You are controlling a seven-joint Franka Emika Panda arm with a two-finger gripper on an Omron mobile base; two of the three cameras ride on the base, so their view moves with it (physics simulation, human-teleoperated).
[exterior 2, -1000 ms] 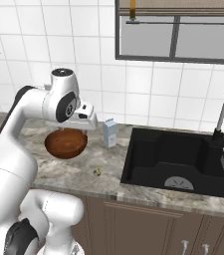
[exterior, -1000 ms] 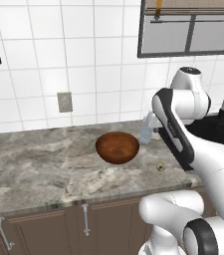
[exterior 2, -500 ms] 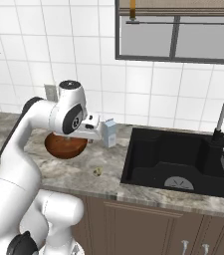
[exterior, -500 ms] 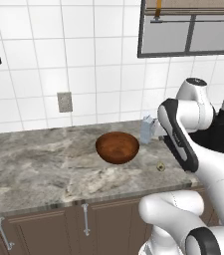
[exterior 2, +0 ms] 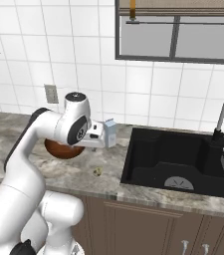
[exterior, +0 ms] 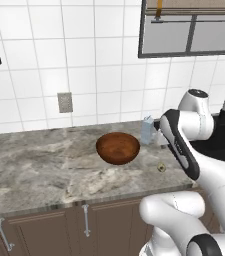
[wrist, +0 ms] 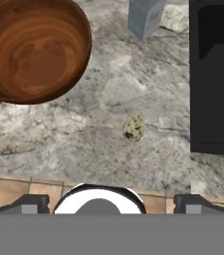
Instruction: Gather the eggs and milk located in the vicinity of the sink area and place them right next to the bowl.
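Could tell that the gripper (exterior 2: 105, 141) was open. Saw a speckled egg (wrist: 134, 126) on the stone counter (wrist: 83, 144), near the wooden bowl (wrist: 32, 47). Found the milk carton (wrist: 145, 16) farther back, between bowl and black sink (exterior 2: 183, 159).

Robot arm (exterior: 184, 145): glossy white rounded link shells separated by dark grey to black joint bands. A dark circular cap marks the upper joint housing, grey in the right base view. The links widen toward a bulbous white base (exterior 2: 58, 214). No cables or screws are discernible.
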